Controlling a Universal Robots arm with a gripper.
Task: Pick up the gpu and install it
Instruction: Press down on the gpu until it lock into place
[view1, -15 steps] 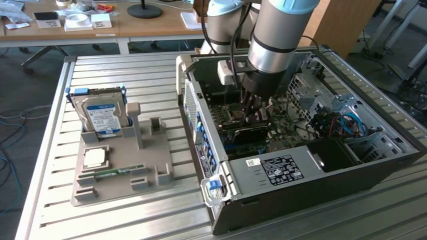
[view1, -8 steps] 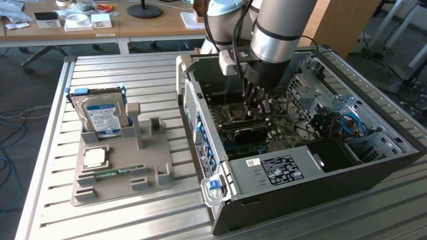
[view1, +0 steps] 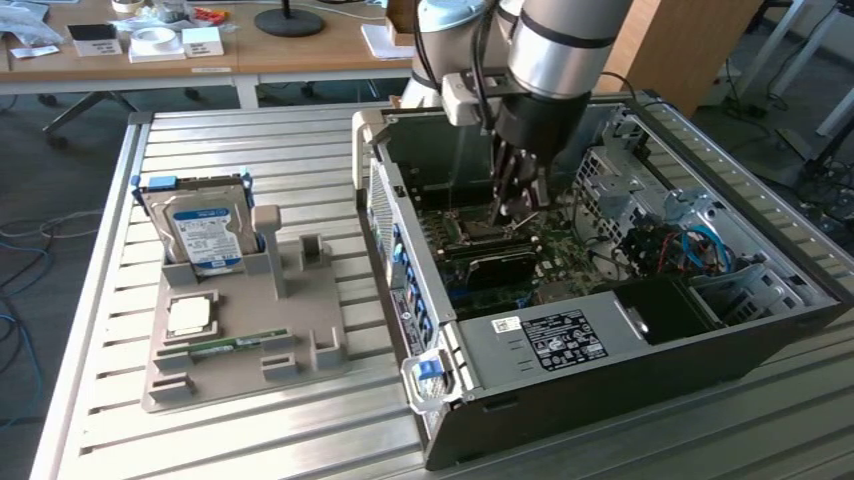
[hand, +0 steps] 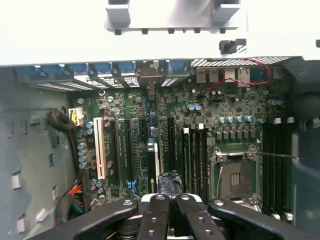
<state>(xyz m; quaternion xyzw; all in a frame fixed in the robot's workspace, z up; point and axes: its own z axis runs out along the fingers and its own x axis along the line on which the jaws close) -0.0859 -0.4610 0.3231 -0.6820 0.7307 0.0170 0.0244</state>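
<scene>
Hovering with fingers closed, the gripper (view1: 511, 213) is reaching inside the computer case (view1: 747, 340) over the gpu (view1: 489, 262), on a slatted metal table (view1: 240, 420)

The motherboard (hand: 200, 130) is seen from above. The gripper (hand: 168, 200) is closed over a slot (hand: 171, 145), its fingers (hand: 155, 215) pressed together. An empty CPU socket (hand: 235, 175) lies beside it.

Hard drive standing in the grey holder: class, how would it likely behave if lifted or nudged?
The hard drive looks stiff and probably heavy for its size, given its metal-looking casing. Standing on edge, it could tip if nudged, though the grey holder's uprights seem to brace it. Its glossy label may be slippery.
</scene>
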